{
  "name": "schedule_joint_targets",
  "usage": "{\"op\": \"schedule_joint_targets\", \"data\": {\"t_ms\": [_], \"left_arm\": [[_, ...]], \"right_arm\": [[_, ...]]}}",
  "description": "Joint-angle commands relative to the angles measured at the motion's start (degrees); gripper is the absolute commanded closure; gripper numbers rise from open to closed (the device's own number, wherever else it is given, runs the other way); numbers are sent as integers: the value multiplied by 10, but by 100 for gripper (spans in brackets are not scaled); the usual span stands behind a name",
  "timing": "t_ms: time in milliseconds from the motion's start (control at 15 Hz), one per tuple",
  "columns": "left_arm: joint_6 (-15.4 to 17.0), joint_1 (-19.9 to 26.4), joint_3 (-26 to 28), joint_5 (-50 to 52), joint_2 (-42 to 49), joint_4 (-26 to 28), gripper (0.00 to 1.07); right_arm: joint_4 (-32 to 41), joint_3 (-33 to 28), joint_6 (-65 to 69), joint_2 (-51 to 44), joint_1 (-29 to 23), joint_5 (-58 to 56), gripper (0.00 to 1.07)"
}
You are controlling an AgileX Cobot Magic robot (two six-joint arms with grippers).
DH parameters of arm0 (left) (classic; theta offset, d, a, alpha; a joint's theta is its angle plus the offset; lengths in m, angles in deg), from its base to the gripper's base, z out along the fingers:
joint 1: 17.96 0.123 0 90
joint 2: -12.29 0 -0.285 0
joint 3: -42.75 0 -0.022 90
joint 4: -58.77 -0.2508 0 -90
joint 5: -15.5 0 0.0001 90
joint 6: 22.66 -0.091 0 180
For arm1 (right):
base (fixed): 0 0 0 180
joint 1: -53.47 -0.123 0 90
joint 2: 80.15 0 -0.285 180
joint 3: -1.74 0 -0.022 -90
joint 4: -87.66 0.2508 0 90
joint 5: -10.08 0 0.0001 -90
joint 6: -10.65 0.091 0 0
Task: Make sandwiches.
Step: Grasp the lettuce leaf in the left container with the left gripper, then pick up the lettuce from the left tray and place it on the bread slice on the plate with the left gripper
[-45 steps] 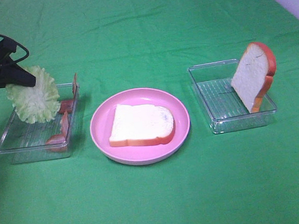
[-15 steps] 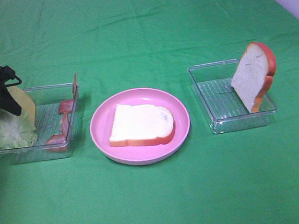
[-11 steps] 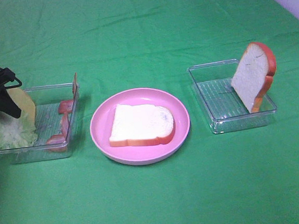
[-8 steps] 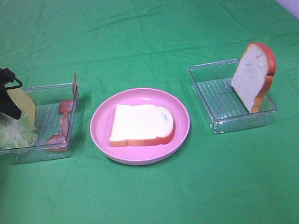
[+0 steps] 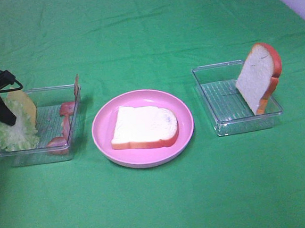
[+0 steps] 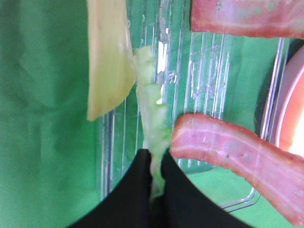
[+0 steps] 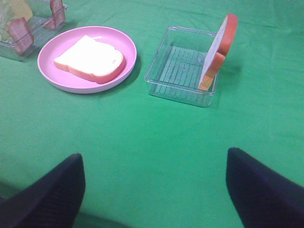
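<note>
The sandwich is barely begun. One bread slice, the base (image 5: 143, 125), lies flat in the middle of the pink plate (image 5: 104, 142) at the centre of the green worktop (image 5: 161, 209), and nothing is stacked on it yet. The lettuce (image 6: 153, 111) looks to be the first filling on its way: the left hand (image 6: 154, 164) is clenched on one edge of the leaf, which hangs below it at the outer end of the left tray (image 6: 209, 71). Whether its lower edge is clear of the tray floor cannot be told. The cheese (image 6: 107, 52) leans just beside the leaf at the same end of the tray, and the bacon (image 6: 232, 154) strips lie or lean along the side nearer the plate, none of them gripped. The top slice (image 5: 256, 78) stands propped on edge against the outer wall of the right tray (image 5: 218, 100), well apart from the plate. The right hand (image 7: 154, 159) is released, its fingers spread wide and holding nothing, high over bare worktop well short of that tray. By my reading, what is left is nearly everything: carry the lettuce across onto the base, add bacon and cheese, then close the stack with the top slice.
</note>
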Motion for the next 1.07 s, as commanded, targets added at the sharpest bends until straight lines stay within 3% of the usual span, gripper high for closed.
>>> {"op": "schedule_joint_targets", "data": {"t_ms": [67,400,667,733,867,1067], "left_arm": [[-1,-2,0,-5,1,1,107],[-20,-2,2,2,24,49,107],[-65,-2,3,-6,30,127,107],[-94,-2,7,-18,30,175,107],[-143,-2,42,-83,30,240,107],[-146,-5,108,-141,30,308,107]], "right_arm": [[-2,-2,-2,-13,-2,5,32],[-2,-2,-2,-13,-2,5,32],[-2,-2,-2,-13,-2,5,32],[-2,-2,-2,-13,-2,5,32],[-2,-2,-2,-13,-2,5,32],[-2,-2,-2,-13,-2,5,32]]}}
